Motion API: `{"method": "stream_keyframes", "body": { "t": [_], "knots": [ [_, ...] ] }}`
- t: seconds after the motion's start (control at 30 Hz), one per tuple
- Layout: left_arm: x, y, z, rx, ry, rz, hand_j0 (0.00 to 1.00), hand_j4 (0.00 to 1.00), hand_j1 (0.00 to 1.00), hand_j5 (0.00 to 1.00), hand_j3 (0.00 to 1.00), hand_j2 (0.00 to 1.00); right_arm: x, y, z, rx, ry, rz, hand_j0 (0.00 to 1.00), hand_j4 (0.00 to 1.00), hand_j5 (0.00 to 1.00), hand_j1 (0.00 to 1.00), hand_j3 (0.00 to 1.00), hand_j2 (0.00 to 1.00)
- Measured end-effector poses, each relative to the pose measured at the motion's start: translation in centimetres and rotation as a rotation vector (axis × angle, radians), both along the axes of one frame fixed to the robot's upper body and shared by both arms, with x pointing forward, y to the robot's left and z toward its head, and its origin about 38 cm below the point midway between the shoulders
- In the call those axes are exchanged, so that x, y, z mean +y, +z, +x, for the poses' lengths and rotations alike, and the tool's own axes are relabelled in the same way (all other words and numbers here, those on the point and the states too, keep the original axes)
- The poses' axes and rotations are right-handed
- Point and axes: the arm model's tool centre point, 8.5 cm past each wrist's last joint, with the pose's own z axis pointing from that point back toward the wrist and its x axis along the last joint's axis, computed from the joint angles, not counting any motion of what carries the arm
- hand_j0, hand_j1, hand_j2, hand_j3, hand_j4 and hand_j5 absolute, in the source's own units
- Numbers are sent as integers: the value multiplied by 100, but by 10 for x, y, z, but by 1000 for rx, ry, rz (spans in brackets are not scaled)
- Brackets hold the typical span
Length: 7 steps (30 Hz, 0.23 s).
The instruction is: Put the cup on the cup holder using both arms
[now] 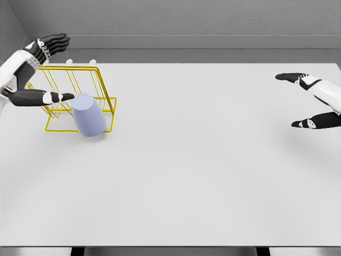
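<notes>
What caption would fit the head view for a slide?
Lavender cup resting on the yellow wire cup holder, left hand open beside it, right hand open far across the white table.

A pale blue cup (88, 122) sits tilted on the yellow wire cup holder (101, 85), just beside the left hand (50, 72).

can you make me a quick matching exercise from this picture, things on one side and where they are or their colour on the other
Things:
1. cup
2. cup holder
3. left robot hand
4. right robot hand

Descriptions:
A. yellow wire frame
B. open, at the table's right edge
C. pale blue, on the rack's front
D. open, by the rack at far left

Pairs: 1-C, 2-A, 3-D, 4-B
</notes>
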Motion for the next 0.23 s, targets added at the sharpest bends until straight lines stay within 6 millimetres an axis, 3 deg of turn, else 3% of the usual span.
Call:
{"method": "stream_keyframes", "body": {
  "t": [0.07,0.23],
  "knots": [
    [1,10,-2,-31,1,-2,100,100,100,100,100,100,0,0,0,0,0,0,100,100,100,100,100,100],
    [8,12,-14,-48,16,-6,100,100,100,100,100,100,0,0,0,0,0,0,100,100,100,100,100,100]
  ]
}}
